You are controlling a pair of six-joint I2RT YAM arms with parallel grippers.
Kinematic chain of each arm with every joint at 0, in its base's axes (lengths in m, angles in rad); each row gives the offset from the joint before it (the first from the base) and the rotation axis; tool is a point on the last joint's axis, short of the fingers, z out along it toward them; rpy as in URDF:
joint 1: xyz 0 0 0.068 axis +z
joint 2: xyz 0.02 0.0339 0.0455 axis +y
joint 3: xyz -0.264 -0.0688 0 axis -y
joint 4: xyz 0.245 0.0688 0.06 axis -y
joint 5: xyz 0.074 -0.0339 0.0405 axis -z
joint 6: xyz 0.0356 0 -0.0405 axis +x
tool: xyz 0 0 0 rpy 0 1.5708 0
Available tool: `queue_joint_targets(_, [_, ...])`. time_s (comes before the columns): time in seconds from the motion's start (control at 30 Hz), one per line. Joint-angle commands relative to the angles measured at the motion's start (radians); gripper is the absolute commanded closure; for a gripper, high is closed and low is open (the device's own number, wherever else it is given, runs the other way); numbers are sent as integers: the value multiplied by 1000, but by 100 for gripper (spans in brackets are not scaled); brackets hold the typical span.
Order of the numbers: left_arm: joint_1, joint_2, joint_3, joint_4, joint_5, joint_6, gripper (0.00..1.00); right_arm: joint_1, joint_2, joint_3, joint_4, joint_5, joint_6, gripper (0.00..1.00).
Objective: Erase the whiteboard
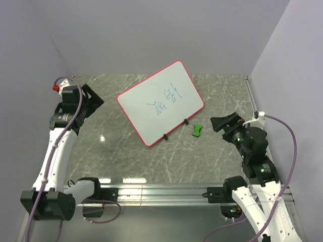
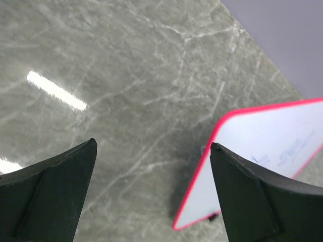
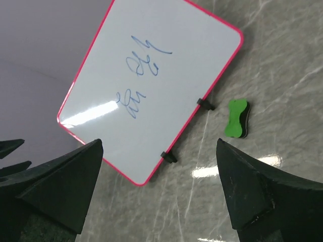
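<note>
The board (image 1: 160, 103) stands tilted on the table (image 1: 126, 161), blue marks on it. The left gripper (image 2: 154, 146) and right gripper (image 3: 159, 143) are spread wide, holding nothing. Rubbing could push the loose board away; nothing pins it.

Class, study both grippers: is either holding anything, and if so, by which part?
Nothing is held. The left gripper and the right gripper are both open and empty; the green eraser lies untouched on the table beside the whiteboard.

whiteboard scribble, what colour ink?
Blue ink on the whiteboard; clearest in the right wrist view.
</note>
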Motion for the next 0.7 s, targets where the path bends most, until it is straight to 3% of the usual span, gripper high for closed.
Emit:
queue_joint_targets(0.0, [-1,-74,-9,-123,65,-45,1,8,-35,-50,20,-81,72,0])
queue_joint_targets(0.23, [1,-118,-255,-97,289,-80,3,3,124,31,-38,-123,30,0])
queue_joint_targets(0.3, [-1,-161,-279,-102,253,-86,1,-1,222,65,-64,-166,-22,0])
queue_joint_targets(0.33, [-1,-180,-282,-140,167,-130,1,-3,265,123,-101,-145,-53,0])
queue_joint_targets(0.37, [-1,-200,-290,-134,167,-138,1,-4,311,161,-194,-65,-64,0])
queue_joint_targets(0.43, [-30,-264,-309,-117,165,-126,1,-21,449,247,-250,-46,-142,2])
queue_joint_targets(0.57, [-118,-261,-283,-189,85,-94,1,-50,748,364,-354,-57,-178,9])
queue_joint_targets(0.63, [-152,-269,-273,-194,72,-80,1,-49,822,410,-354,-65,-181,11])
queue_joint_targets(0.67, [-177,-280,-270,-191,73,-86,0,-50,886,421,-351,-60,-179,17])
